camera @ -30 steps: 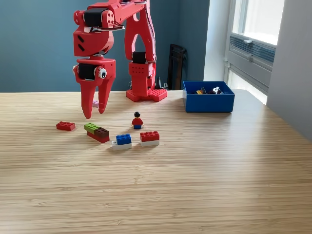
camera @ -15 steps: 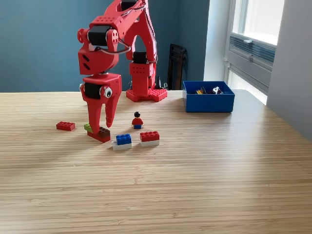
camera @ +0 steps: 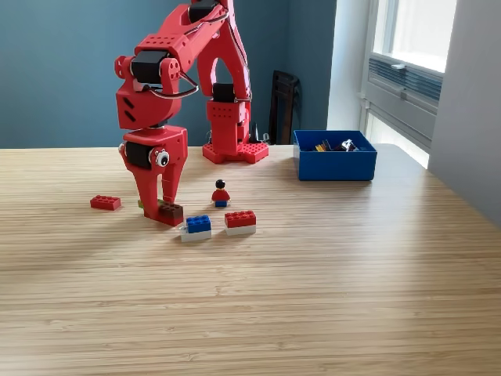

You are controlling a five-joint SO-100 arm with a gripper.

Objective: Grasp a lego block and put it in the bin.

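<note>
My red gripper (camera: 160,210) has come down to the table at the exterior view's left and is nearly closed. Its two fingers straddle a stacked lego block (camera: 170,211) with a brown top and a red base; the block's green end is mostly hidden behind the finger on the view's left. Whether both fingers touch the block I cannot tell. The blue bin (camera: 335,166) sits at the back right, well away from the gripper, with several small pieces inside. Other bricks lie nearby: a red one (camera: 105,203), a blue-on-white one (camera: 196,227) and a red-on-white one (camera: 240,222).
A small minifigure (camera: 221,193) with a red torso stands just right of the gripper. The arm's red studded base (camera: 235,151) is behind it. A window and a wall bound the right side. The wooden table (camera: 313,298) stretches toward the front.
The gripper dropped from above the table down over the brown, green and red block, shifting slightly left at the end. Its fingers now reach the tabletop. That block has shifted slightly; the other bricks have not moved.
</note>
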